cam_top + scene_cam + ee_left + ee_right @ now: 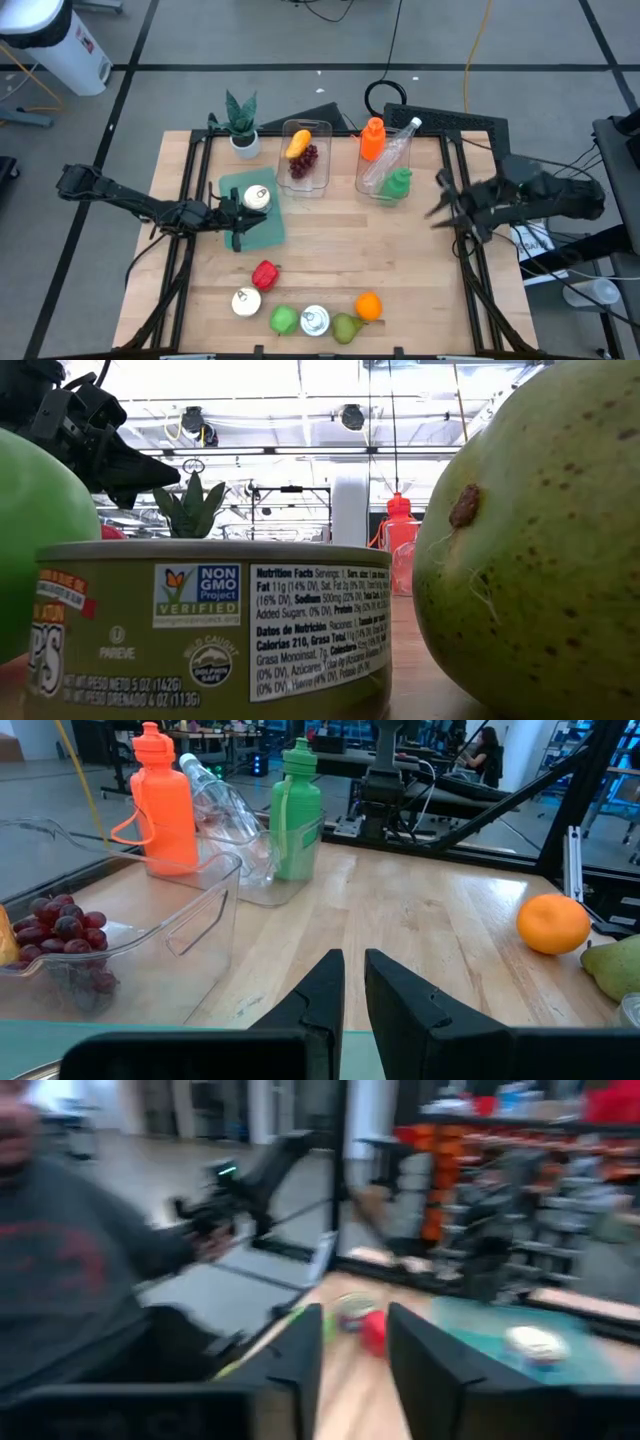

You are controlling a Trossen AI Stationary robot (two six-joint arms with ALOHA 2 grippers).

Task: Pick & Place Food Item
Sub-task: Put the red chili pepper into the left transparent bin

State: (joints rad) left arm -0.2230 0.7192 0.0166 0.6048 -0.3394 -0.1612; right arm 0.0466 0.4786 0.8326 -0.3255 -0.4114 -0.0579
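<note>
Food row, placed relative to the upright tin can (315, 320) at the near worktop edge: green apple (284, 319) touching its left, pear (346, 327) touching its right, orange (368, 306) just beyond the pear. White round item (246, 301) left of the apple, red pepper (265, 273) just behind it. Second white round item (257, 197) on the green board (262, 228), well behind the can.

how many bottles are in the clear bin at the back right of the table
3, all in the clear bin: the orange bottle at its back left, the clear bottle leaning across the middle, and the green bottle at its front right. None seems hidden.
</note>
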